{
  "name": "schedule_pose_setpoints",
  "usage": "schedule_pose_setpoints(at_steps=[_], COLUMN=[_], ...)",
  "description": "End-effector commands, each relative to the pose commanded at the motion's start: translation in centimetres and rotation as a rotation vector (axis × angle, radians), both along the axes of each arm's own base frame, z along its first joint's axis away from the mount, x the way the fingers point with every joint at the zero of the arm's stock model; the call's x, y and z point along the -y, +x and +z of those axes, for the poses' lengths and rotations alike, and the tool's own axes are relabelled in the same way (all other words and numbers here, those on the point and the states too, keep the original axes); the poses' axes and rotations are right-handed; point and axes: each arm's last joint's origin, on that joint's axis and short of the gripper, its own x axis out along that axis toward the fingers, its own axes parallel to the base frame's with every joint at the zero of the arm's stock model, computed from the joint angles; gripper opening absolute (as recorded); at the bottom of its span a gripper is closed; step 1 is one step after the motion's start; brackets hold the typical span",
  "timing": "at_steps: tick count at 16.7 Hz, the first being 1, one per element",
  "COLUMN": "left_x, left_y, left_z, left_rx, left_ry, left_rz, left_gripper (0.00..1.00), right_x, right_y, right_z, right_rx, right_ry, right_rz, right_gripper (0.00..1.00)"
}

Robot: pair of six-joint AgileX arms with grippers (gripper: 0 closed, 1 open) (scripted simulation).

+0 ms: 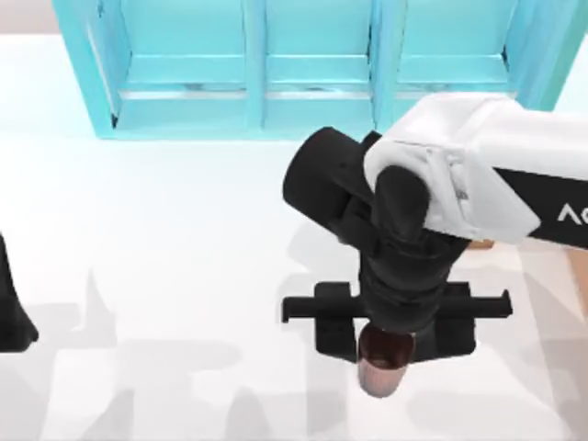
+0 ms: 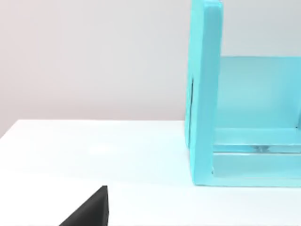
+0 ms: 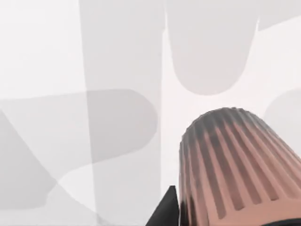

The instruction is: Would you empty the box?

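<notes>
Your right gripper (image 1: pixel 384 356) is over the table (image 1: pixel 165 276), a little right of the middle, clenched on a ribbed pink-brown cup (image 1: pixel 382 366). A small tan bit of the box (image 1: pixel 481 244) peeks out at the right edge. Your left arm (image 1: pixel 11 303) is parked at the left edge, in front of the turquoise shelf (image 1: pixel 276 64).

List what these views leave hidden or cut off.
- Box: in the top view, the right edge cuts it and the right arm covers part of it; contents hidden.
- Cup: in the top view, the right gripper covers part of it; the right wrist view's edge cuts it.
- Left arm: the top view's left edge cuts it.
</notes>
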Motion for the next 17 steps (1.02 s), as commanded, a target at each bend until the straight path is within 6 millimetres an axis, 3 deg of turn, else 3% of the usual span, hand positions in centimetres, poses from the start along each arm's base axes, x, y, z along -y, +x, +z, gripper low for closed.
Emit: schedule_pose_setpoints(at_steps=[9,12,17], left_x=[0.0,0.0,0.0], left_y=[0.0,0.0,0.0], left_z=[0.0,0.0,0.0], left_rx=[0.0,0.0,0.0], left_ry=[0.0,0.0,0.0], left_rz=[0.0,0.0,0.0], left_gripper=[1.0,1.0,1.0], right_x=[-0.1,-0.1,-0.1], right_y=[-0.2,-0.2,-0.2], right_z=[-4.2,-4.2,-4.2], right_rx=[0.006,0.006,0.006], right_ry=[0.005,0.004,0.004], right_rz=[0.004,0.004,0.004], right_gripper=[0.0,0.0,0.38])
